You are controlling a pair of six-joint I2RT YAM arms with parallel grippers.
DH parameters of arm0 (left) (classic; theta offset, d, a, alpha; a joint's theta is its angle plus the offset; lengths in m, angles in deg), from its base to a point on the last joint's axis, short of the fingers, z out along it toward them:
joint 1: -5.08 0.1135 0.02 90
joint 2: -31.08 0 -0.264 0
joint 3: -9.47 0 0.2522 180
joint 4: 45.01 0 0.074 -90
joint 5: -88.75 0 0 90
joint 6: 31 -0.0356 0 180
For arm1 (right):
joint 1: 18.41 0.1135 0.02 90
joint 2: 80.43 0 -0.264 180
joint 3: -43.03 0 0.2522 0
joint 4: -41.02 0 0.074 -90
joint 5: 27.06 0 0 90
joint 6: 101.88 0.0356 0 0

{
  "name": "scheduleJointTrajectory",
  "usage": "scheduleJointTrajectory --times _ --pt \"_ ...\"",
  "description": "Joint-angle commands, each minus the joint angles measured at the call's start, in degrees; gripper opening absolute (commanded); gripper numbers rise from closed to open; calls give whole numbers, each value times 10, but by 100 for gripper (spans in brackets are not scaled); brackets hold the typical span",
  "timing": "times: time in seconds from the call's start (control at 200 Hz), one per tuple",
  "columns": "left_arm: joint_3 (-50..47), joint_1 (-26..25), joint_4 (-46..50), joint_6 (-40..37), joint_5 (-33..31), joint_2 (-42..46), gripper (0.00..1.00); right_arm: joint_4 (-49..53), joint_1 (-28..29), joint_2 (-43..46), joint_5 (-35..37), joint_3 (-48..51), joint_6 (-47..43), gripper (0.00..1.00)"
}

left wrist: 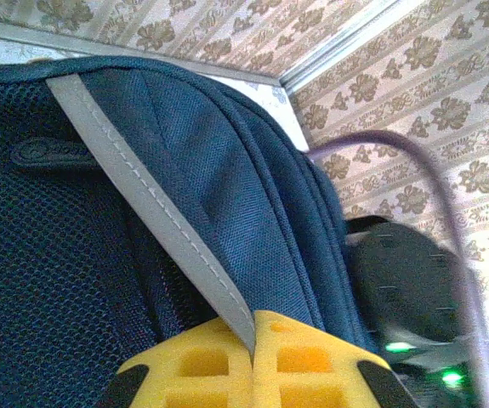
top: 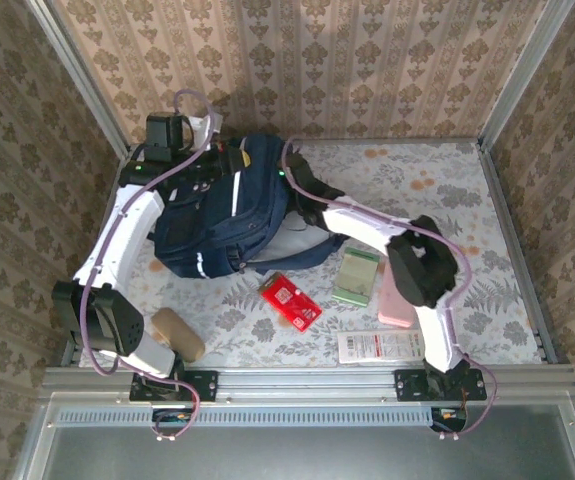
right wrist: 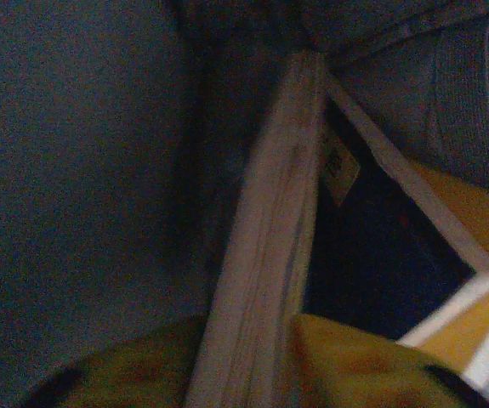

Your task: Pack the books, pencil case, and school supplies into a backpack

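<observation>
Toward the back left of the table [top: 487, 220], the backpack [top: 217, 225] is laid flat on the patterned cloth. The left claw [left wrist: 253, 361] is closed tight on a grey stripe [left wrist: 142, 187] of the backpack. The strip is pinched between the two yellow fingers [left wrist: 312, 365], and navy fabric and mesh are spread beyond it.

The right arm [top: 367, 225] is stretched across from the near right edge, with its end buried in the right side of the backpack. Inside, in dim light, the right claw [right wrist: 253, 374] is set astride the pale page edge of a book [right wrist: 265, 229], one yellow finger on each side. Whether the book is clamped or merely flanked cannot be told. Just right of that page edge a dark blue cover [right wrist: 380, 272] with a small label [right wrist: 339, 170] is seen. Beyond it, past a thin white edge, is a yellow-orange book [right wrist: 474, 212]. Navy lining is seen on the left.

On the open table, a red packet [top: 289, 300] is laid just beside the backpack's near edge, and a green packet [top: 357, 276] lies to its right. A pink case [top: 395, 306] is partly covered by the right arm. A white packet [top: 379, 347] is placed close to the near edge, and a tan object [top: 177, 335] rests by the base of the left arm [top: 117, 240].
</observation>
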Motion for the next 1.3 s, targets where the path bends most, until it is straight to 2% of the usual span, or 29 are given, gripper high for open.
scheduleJointTrajectory --times 0.0,0.065,0.15,0.2,0.36,0.505,0.675,0.835,0.895,0.95,0.97,1.02,1.05,1.145,1.215,1.29 --pt "26 -2 -117 21 50 43 0 -9 17 -75 26 -94 24 44" --pt "24 4 -127 34 50 39 0 -35 17 -81 24 -108 24 58" --pt "24 16 -139 62 51 31 0 -74 15 -40 23 -72 -3 90" --pt "27 20 -138 62 48 28 0 -76 15 -3 29 -39 -40 96" --pt "33 37 -83 25 -2 21 0 -79 7 124 38 94 -122 100" --pt "7 65 -60 25 -33 13 0 59 4 203 77 146 -223 100" --pt "-1 59 -12 -11 -81 -2 0 138 6 311 208 232 -343 100" --pt "-2 48 23 -35 -113 -20 0 256 7 379 341 242 -410 100" --pt "-1 39 34 -47 -121 -31 0 244 5 417 334 271 -428 100" --pt "-2 30 46 -59 -138 -41 0 197 4 472 361 330 -375 100" --pt "-3 27 49 -62 -144 -45 0 172 0 493 355 360 -358 100" --pt "-5 21 53 -66 -148 -55 0 92 -29 541 265 434 -349 100" --pt "-9 18 52 -66 -150 -61 0 71 -43 563 243 460 -330 100" --pt "-20 11 45 -63 -153 -77 0 174 -81 557 219 439 -301 98" --pt "-22 6 48 -66 -156 -91 2 219 -81 550 222 434 -298 100" --pt "-17 3 59 -69 -154 -110 4 245 -80 545 193 440 -294 100"
